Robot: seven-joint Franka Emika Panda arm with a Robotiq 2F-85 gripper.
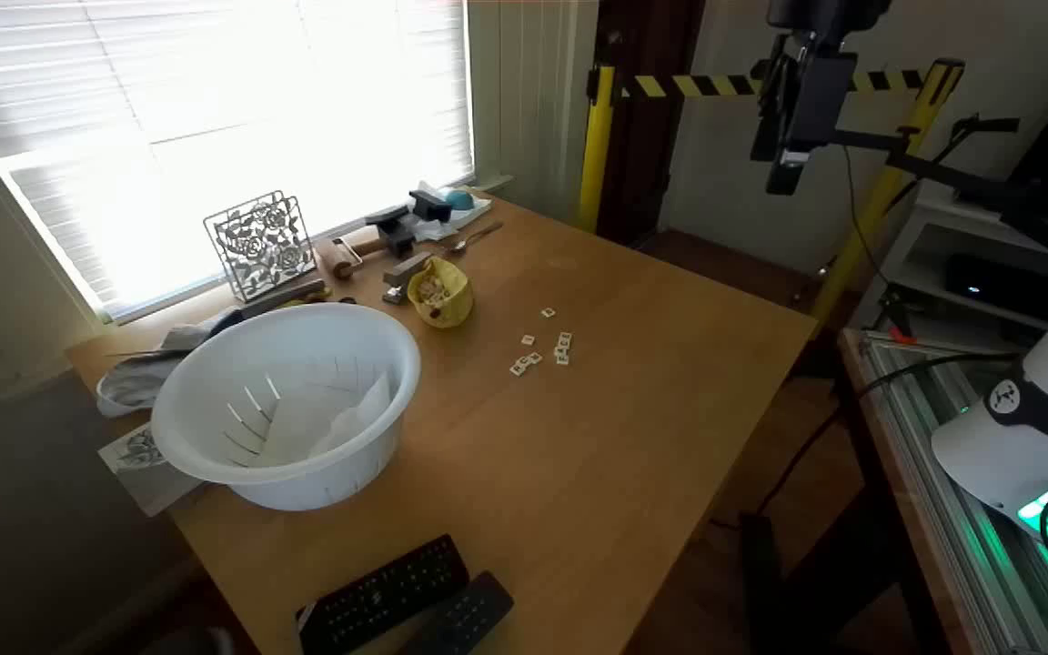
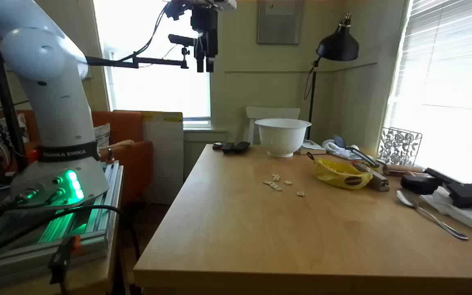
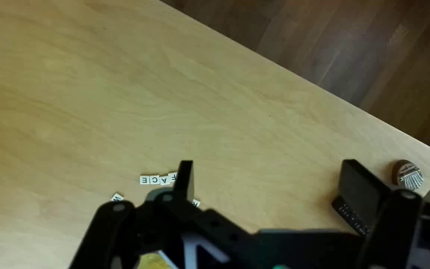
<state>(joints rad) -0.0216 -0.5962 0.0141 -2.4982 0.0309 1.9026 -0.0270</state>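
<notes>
gripper (image 3: pixel 269 164) high above the table (image 3: pixel 218 104), holding nothing

its fingers (image 3: pixel 360 186) stand wide apart with only air between them. letter tiles (image 3: pixel 154 179) lie on the wood well below: in the wrist view four sit side by side, upside down, spelling "face" in a slightly crooked row, a loose tile (image 3: pixel 117 197) near one end, a half-hidden tile (image 3: pixel 196 203) beside a finger. near them sits a yellow pouch (image 2: pixel 332 174); a white bowl (image 1: pixel 324 482) and black remotes (image 1: pixel 387 591) rest farther off.
</notes>
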